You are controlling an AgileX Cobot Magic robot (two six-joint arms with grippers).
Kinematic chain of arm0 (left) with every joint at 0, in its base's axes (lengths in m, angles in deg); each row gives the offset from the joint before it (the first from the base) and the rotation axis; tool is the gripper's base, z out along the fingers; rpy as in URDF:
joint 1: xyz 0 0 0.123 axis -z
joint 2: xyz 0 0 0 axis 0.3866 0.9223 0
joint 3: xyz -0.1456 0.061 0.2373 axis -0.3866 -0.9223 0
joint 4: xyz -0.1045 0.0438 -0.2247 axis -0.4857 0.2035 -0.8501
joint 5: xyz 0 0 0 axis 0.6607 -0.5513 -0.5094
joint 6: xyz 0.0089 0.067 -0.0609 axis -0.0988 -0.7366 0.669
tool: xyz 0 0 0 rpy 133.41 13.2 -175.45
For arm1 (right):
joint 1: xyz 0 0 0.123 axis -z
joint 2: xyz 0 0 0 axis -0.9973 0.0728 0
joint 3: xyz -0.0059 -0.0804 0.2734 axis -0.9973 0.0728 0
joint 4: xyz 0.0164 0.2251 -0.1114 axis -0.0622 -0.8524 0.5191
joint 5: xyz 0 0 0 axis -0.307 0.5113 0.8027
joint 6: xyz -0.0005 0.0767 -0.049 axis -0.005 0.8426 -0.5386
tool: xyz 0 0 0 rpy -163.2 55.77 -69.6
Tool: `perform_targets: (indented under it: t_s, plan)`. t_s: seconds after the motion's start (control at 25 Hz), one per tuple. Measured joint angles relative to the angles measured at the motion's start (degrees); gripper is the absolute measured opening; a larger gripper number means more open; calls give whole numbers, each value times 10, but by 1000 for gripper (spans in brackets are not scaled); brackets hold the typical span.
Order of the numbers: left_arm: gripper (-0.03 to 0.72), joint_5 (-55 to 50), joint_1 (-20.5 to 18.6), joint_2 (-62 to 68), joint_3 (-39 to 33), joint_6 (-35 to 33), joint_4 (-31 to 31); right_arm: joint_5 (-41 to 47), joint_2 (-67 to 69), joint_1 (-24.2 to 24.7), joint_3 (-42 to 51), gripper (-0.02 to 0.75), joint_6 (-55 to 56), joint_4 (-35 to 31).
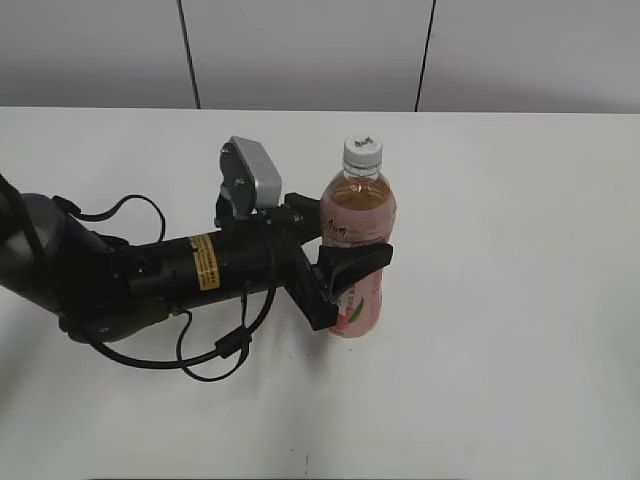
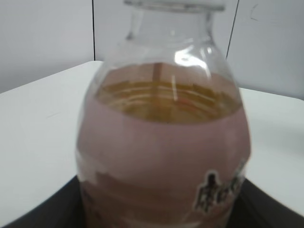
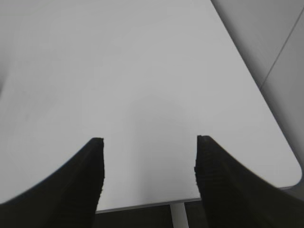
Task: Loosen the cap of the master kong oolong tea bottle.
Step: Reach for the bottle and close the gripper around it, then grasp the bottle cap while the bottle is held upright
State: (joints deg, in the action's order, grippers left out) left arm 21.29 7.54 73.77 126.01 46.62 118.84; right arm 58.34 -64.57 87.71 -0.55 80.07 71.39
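Black left arm [image 1: 120, 275] lies low across the white table [image 1: 520, 330], entering from the left edge of the exterior view, cables looping off it, grey wrist camera block [image 1: 255, 172] on top. Left gripper [image 1: 352, 255] sits at its right end, jaws clamped on the middle of the master kong oolong tea bottle [image 1: 358, 240]: one finger crosses the front of the pink label, the other sits behind the bottle's left side. Bottle stands upright near table center, long axis vertical, neck pointing up. Cap [image 1: 363, 152] is white, ribbed, dark mark on top, seated on the neck, nothing touching it.

Left wrist view: bottle [image 2: 161, 142] fills the frame, amber tea level at the shoulder, label with dark characters lower right, black gripper parts at both bottom corners; the cap itself is cut off at the top.

Room: bare tabletop on the bottle's right, front and behind; far table edge meets the grey wall.

Right wrist view: right gripper [image 3: 149, 178] spread wide, two dark fingers [image 3: 80, 183] apart, nothing between them, hanging over bare table [image 3: 142, 71] with the rounded right corner and edge visible at right. Right arm not seen in the exterior view.
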Motion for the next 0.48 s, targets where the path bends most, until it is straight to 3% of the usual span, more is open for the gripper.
perform_targets:
  t_s: [0.24,0.48]
  plan:
    - [406,0,0,0,0,-1,2,-13,185,0,-35,459,-69,-89]
    - [406,0,0,0,0,-1,8,-12,431,0,-122,459,-135,-130]
